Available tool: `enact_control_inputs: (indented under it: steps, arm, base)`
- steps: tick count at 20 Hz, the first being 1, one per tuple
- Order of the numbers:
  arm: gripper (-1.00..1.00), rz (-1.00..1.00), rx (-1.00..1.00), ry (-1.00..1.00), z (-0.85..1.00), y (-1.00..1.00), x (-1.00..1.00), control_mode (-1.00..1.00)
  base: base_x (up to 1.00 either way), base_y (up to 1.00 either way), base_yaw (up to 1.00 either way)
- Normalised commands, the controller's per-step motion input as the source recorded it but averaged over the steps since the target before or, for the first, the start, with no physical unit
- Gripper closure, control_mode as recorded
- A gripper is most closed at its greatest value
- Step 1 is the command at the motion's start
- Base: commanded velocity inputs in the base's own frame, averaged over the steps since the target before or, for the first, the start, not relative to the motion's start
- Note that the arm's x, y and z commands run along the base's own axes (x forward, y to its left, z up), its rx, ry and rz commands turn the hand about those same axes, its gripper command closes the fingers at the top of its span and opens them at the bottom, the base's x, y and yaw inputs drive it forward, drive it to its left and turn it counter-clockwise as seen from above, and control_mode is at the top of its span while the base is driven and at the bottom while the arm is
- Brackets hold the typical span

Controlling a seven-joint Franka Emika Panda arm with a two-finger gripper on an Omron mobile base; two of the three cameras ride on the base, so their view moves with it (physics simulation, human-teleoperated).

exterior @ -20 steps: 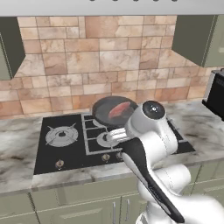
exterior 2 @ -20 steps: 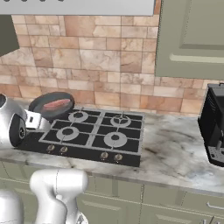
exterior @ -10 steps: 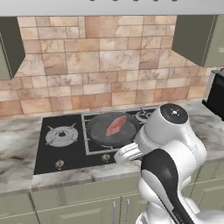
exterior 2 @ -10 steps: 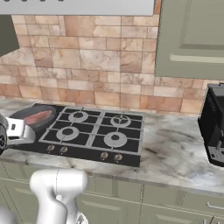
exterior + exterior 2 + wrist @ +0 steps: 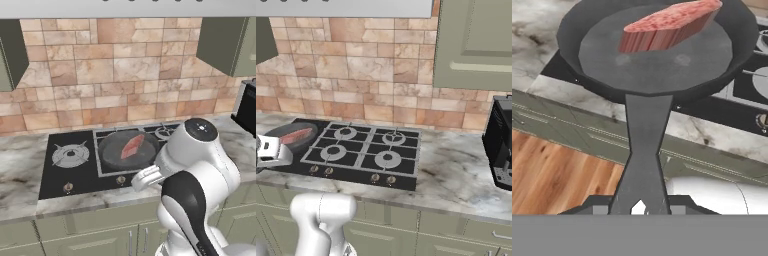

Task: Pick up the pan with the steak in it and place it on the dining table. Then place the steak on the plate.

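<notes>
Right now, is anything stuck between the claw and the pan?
No. The claw already pinches the end of the pan's handle, with nothing in between. The steak lies inside the pan, which hangs over the counter edge.

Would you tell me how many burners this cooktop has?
5. Four form a square: back-left burner, back-right burner, front-left burner, front-right burner. The fifth burner sits at the left end of the cooktop. None seem hidden.

Hand [image 5: 640, 206] closed on pan [image 5: 657, 60] handle; pan held above counter [image 5: 542, 30] edge and stove [image 5: 747, 85]. Steak [image 5: 667, 25] lies on far side of pan. Wood floor [image 5: 557, 175] below.
</notes>
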Motion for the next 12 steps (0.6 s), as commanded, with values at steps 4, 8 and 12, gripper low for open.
enact_control_inputs:
  steps: [4,8,12]
  arm:
    - [1.0,0.0,0.0,0.0,0.0,0.0,0.0,1.0]
    - [1.0,0.0,0.0,0.0,0.0,0.0,0.0,1.0]
    - [1.0,0.0,0.0,0.0,0.0,0.0,0.0,1.0]
  base:
    - [-0.39,-0.13,0.22]
    - [-0.34,-0.09,0.42]
    - [-0.19,-0.01,0.47]
